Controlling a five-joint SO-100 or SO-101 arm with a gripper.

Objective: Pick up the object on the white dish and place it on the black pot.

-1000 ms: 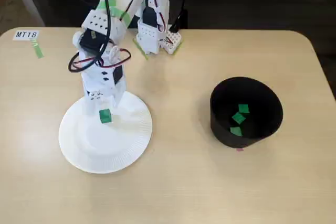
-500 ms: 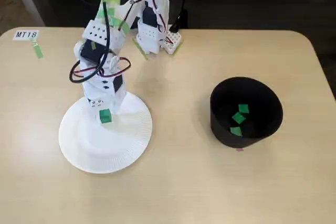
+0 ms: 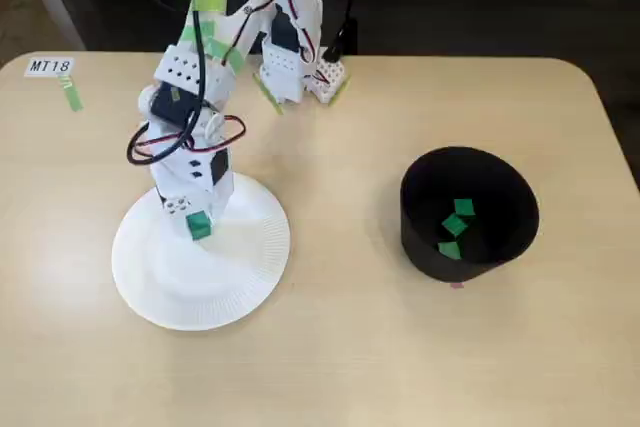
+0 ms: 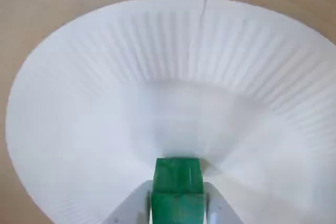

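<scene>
Three green cubes [image 3: 456, 225] inside black pot [image 3: 415, 207]

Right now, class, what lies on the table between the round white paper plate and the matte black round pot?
Nothing: in the fixed view, only bare tabletop separates the round white paper plate from the matte black round pot.

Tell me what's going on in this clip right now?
A single white arm has its tool closed around a small green cube over the white paper plate, a little above the plate's centre in the fixed view. Whether the cube has left the plate's surface cannot be told. Off to the right stands the black pot, which already holds three similar green cubes. The gripped cube has not yet been carried toward the pot.
</scene>
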